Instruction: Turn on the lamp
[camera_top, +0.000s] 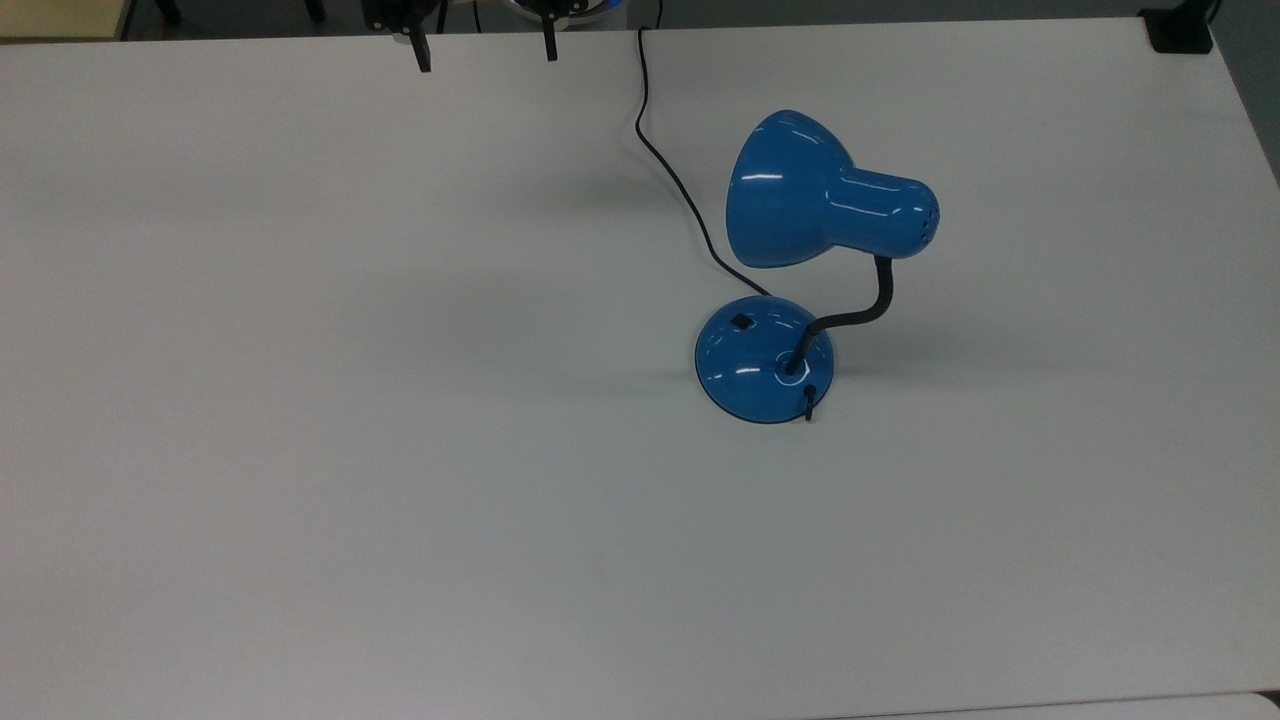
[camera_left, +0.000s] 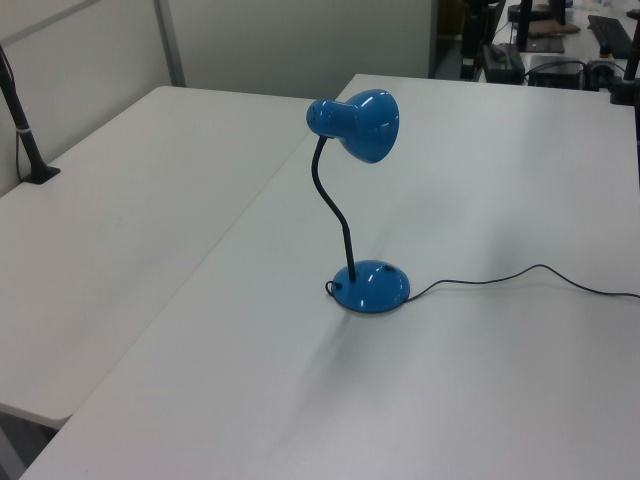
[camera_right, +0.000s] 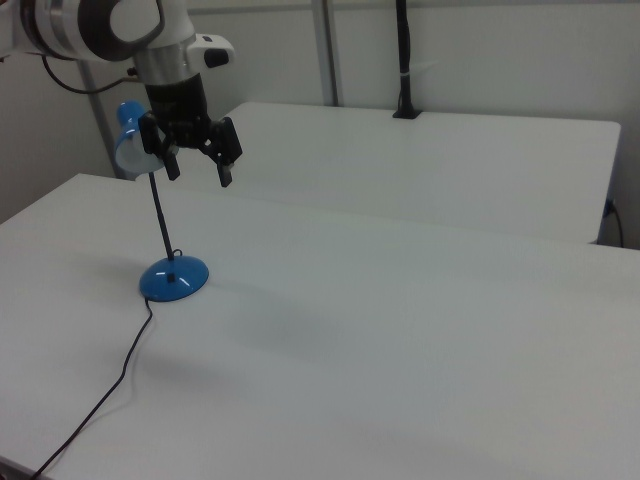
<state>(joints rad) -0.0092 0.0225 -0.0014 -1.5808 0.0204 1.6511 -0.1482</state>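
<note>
The lamp stands upright on the white table (camera_top: 300, 400). Its glossy blue shade (camera_top: 800, 190) sits on a black bendy neck (camera_top: 860, 315) above a round blue base (camera_top: 765, 360). A small black switch (camera_top: 741, 321) sits on the base's upper left in the top view. A thin black cord (camera_top: 665, 160) runs from the base to the table's far edge. My gripper (camera_top: 486, 48) hangs open and holds nothing, well above the table and apart from the lamp. In the right view the gripper (camera_right: 200, 165) is level with the shade (camera_right: 128, 150), whose base (camera_right: 174, 278) lies below.
A second white table (camera_left: 130, 200) adjoins this one along a seam. A black post (camera_right: 405, 60) is clamped to its far edge, and a black clamp (camera_top: 1180, 30) sits at the top view's upper right corner. The cord (camera_left: 530, 275) trails across the table.
</note>
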